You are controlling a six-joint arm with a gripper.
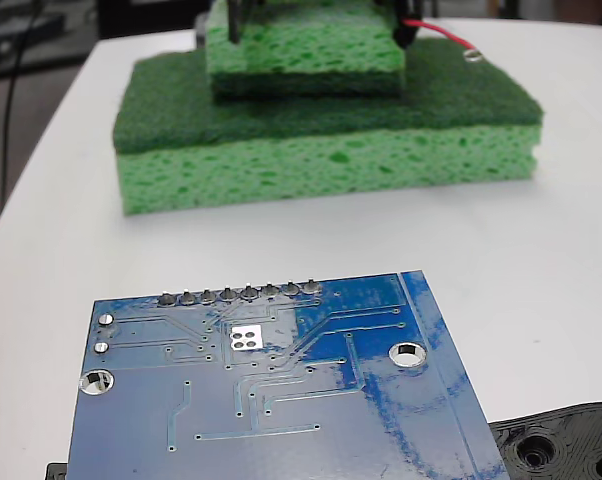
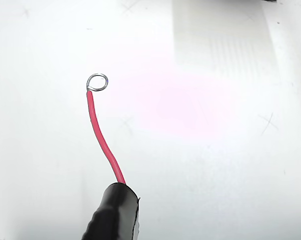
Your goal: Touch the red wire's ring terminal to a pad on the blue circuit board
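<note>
The thin red wire [image 2: 103, 140] juts from its black sleeve [image 2: 113, 212], tiny silver ring terminal [image 2: 97, 82] leading — presumably for reaching the glossy blue circuit board's [image 1: 281, 400] silver square pad [image 1: 246, 338], well apart — finger state can't be told.

Glossy blue circuit board [image 1: 281, 400], porous green sponges [image 1: 321, 150], shiny metal ring terminal [image 2: 97, 82]

Fixed view: low, close behind the blue circuit board [image 1: 271, 395], facing across the table [image 1: 561, 230]. Wrist view: looking down. Shared: the red wire [image 1: 439, 36] [image 2: 103, 140].
</note>
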